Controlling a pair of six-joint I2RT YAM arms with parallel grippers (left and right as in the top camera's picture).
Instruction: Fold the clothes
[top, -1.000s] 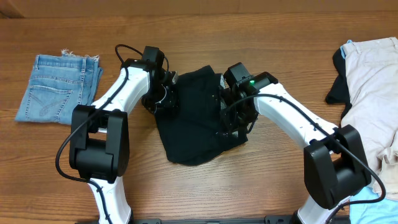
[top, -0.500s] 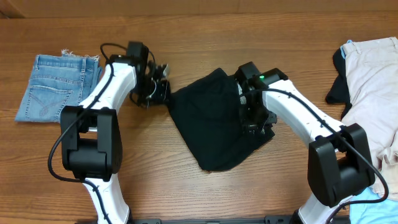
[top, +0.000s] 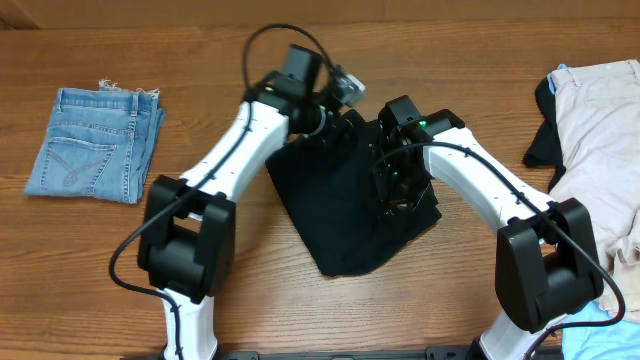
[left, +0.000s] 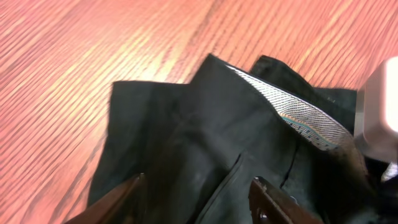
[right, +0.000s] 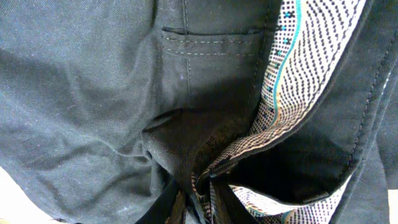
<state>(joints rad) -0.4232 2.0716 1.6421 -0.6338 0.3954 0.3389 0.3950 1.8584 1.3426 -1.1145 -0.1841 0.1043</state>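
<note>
The black shorts (top: 335, 215) lie crumpled at the table's middle, their grey dotted inner waistband (left: 292, 112) turned up. My left gripper (left: 198, 186) hovers open just over the shorts' upper edge, with dark fabric below and nothing between its fingers. From the left, that arm reaches across to the shorts' top (top: 338, 118). My right gripper (right: 199, 190) is shut on a bunched fold of the waistband (right: 292, 68) at the shorts' right side (top: 395, 190). A back pocket seam (right: 211, 34) shows above it.
Folded light-blue denim shorts (top: 95, 140) lie at the far left. A beige garment (top: 600, 130) over a dark cloth (top: 545, 140) is heaped at the right edge. Something light blue (top: 590, 335) sits at the bottom right corner.
My left gripper has let go of the shorts' left corner, opened, and swung right to the shorts' top edge. The right gripper has stayed on the waistband.
</note>
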